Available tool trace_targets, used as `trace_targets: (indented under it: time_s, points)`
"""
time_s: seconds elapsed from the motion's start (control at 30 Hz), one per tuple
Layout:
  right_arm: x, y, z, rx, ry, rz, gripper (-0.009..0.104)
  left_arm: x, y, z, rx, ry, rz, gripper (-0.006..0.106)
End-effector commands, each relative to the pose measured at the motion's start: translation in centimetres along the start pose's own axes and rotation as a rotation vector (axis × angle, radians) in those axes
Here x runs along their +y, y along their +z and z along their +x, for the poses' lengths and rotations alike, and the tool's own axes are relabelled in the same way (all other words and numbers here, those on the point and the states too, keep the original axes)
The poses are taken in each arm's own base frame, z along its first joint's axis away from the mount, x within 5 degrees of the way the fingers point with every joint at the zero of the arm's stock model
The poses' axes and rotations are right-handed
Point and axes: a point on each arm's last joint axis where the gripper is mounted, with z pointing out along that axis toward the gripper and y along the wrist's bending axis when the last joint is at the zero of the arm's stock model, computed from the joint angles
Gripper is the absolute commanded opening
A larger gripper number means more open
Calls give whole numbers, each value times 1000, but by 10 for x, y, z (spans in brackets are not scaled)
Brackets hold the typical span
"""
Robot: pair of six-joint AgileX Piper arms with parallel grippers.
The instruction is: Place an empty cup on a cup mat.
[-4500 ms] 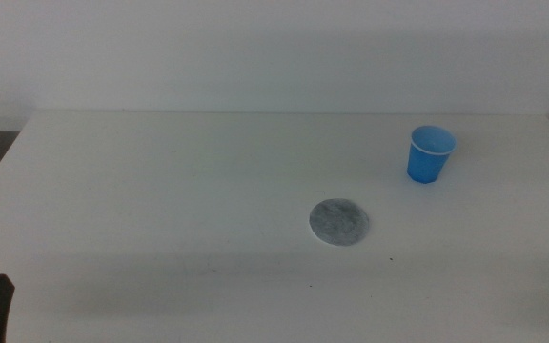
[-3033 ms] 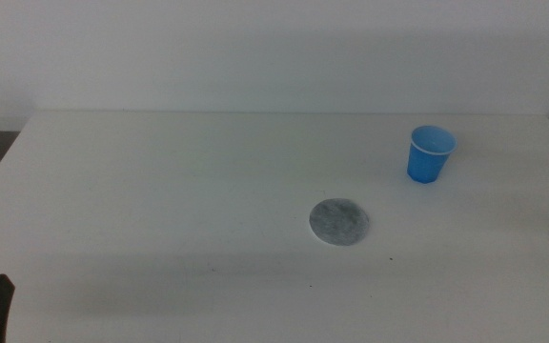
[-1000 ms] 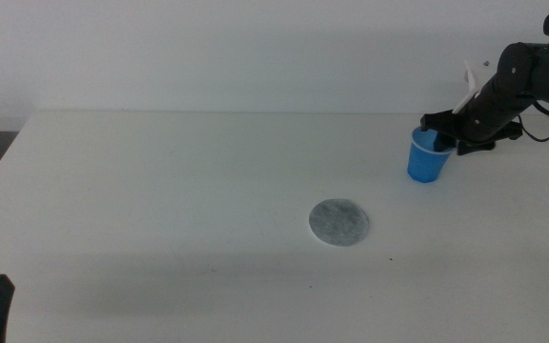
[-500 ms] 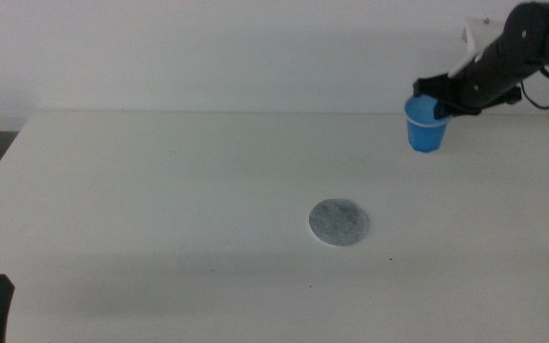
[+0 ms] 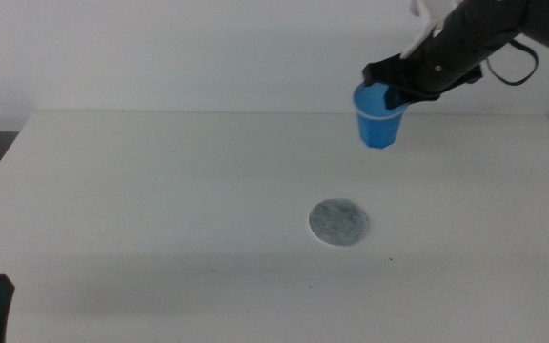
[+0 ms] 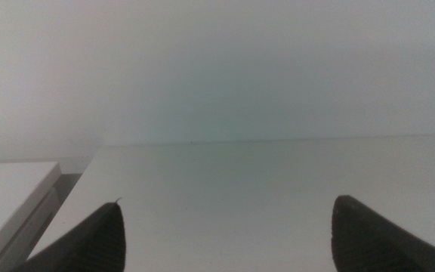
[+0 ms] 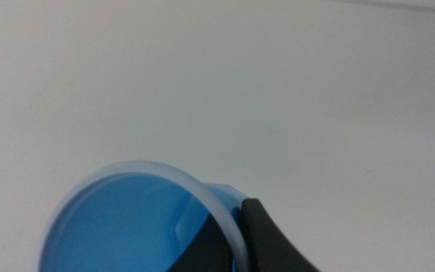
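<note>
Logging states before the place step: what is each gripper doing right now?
Left gripper: open, holding nothing, waiting raised above the table's near left.
Right gripper: shut on the blue cup's rim, cup lifted.

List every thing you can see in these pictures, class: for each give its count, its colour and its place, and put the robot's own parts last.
cup: one, bright blue with a thin white rim, upright in the air above the far right part of the table, held at its rim.
cup mat: one, mottled grey, flat on the table right of centre, nothing on it.
table: one, white, under everything.
right gripper: one, dark, shut on the cup's rim, coming in from the upper right.
left gripper: one, dark, jaws open, waiting near the table's near left corner.
</note>
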Motion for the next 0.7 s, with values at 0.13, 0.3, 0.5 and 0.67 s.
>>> trace_targets:
  time_s: [0.13, 0.3, 0.5, 0.67]
  points:
    - [37, -6, 8, 30, -77, -41, -1, 0, 0, -1, -17, -5, 2, 94]
    - [47, 4, 20, 58, -107, -50, -1, 0, 0, -1, -17, -5, 2, 94]
    - [41, 30, 39, 51, -91, -40, -1, 0, 0, -1, -17, -5, 2, 94]
    - [38, 51, 47, 72, -88, -33, -1, 0, 0, -1, -17, -5, 2, 94]
